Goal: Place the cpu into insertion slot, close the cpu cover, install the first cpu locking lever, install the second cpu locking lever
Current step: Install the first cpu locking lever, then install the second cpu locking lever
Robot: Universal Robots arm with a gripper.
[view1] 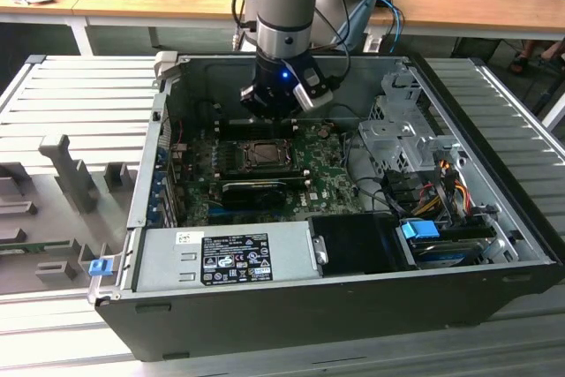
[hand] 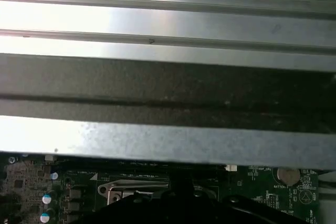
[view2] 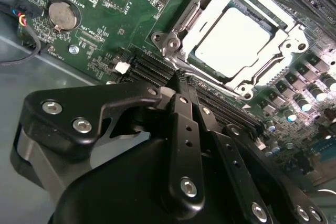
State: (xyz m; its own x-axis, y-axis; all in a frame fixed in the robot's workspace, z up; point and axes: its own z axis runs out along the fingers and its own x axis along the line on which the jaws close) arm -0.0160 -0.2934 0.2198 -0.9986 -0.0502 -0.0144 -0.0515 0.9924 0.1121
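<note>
The cpu (view2: pixel 236 38) lies flat in the insertion slot (view1: pixel 262 154) on the green motherboard, its pale silver face showing. The cpu cover (view2: pixel 181 24), a silver metal frame, lies down around the chip's edges. My gripper (view1: pixel 274 112) hangs inside the open computer case, just above and behind the slot. In the second wrist view its black fingers (view2: pixel 185 124) meet at the tip with nothing between them, a short way from the slot's near corner. The slot's frame (hand: pixel 134 192) also peeks out below the case wall in the first wrist view.
A grey power supply box (view1: pixel 225 253) fills the case's front. Black memory slots sit just in front of the slot. A metal drive cage (view1: pixel 406 130) and cables stand at the exterior view's right. A coin battery (view2: pixel 62 15) is on the board.
</note>
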